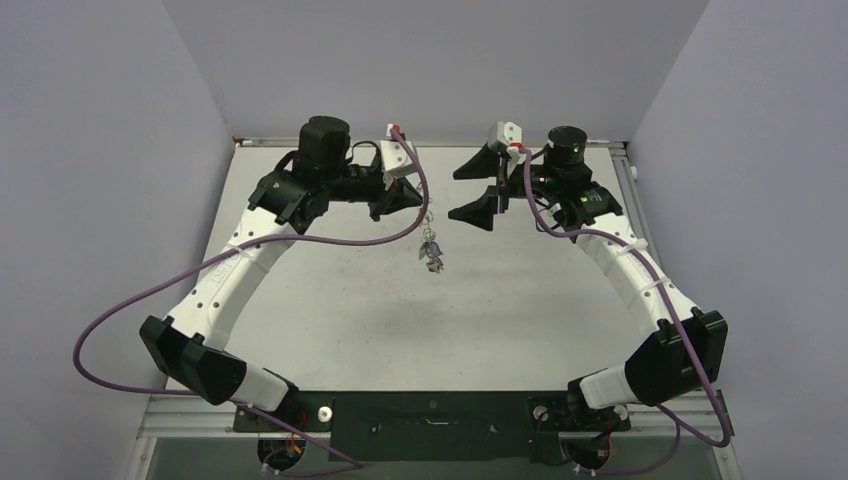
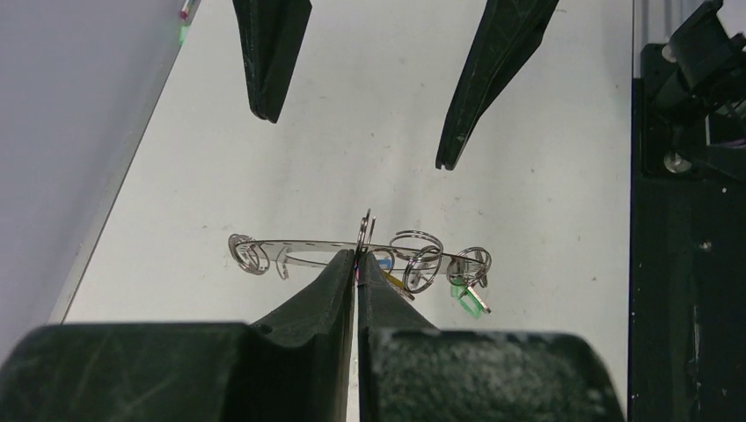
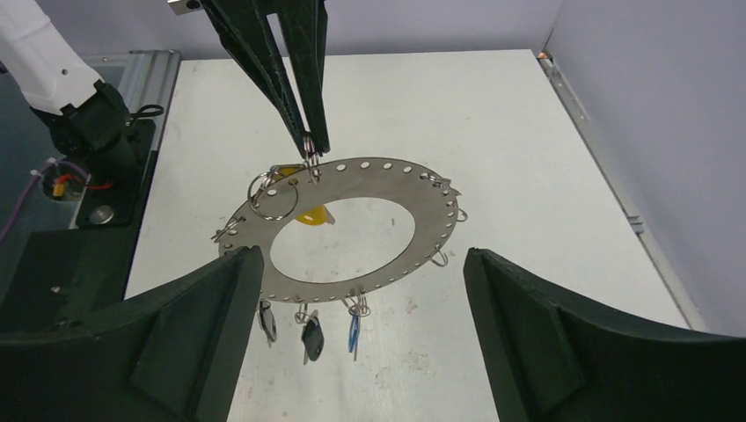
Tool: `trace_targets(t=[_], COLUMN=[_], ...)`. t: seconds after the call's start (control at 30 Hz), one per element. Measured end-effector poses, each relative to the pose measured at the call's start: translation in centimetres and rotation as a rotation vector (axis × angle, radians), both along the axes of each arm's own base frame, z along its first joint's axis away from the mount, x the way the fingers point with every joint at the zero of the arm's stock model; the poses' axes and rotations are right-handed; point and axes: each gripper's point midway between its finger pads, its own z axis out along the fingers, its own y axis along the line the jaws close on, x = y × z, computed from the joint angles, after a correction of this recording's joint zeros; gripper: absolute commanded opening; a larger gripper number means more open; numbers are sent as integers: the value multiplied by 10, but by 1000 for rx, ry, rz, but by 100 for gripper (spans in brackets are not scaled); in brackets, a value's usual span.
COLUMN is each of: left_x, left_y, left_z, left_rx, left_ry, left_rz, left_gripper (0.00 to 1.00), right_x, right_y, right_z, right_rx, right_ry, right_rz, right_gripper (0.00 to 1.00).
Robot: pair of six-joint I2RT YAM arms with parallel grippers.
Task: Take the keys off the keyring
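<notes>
The keyring (image 3: 435,224) is a wide flat grey metal ring with small holes along its rim, and it hangs in the air. My left gripper (image 2: 359,260) is shut on a small split ring (image 2: 366,230) at the keyring's rim and holds it up. Keys hang from small rings: a yellow one (image 3: 313,214), two black ones (image 3: 312,335), a blue one (image 3: 353,329) and a green one (image 2: 469,298). My right gripper (image 3: 362,260) is open wide and empty, facing the keyring with a gap between them. In the top view the keyring (image 1: 431,249) hangs below the left gripper (image 1: 420,203), left of the right gripper (image 1: 478,190).
The white tabletop (image 1: 400,320) lies below the keyring. Grey walls enclose the back and both sides. A metal rail (image 3: 589,123) runs along the table's edge. The arm bases (image 1: 430,415) stand at the near edge.
</notes>
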Motion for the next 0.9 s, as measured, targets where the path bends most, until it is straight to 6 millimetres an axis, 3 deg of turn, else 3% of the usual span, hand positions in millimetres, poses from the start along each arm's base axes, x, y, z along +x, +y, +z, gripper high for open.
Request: trace_targets(t=[0.17,0.27,0.53,0.7,0.9], left_x=[0,1,0,5,7], left_y=[0,0,-3,-6,-10], left_z=[-18,-24,-33,-42,-77], left_rx=[74,107,144,143,174], left_ry=[-2,-6,-17,-29,-15], left_rz=[-2,-1,-11,-15,-25], left_gripper=[0,0,0,0,0], right_x=[-10,-14,-23,-20,-18], right_y=[1,7,34,34,30], right_z=[-8,-6,-17,-43,-82], right_rx=[-19,-23,-33,-38,-91], right_ry=[43,50,50,40,22], right_rz=[34,54,122,118,98], right_gripper=[55,47,43,40,36])
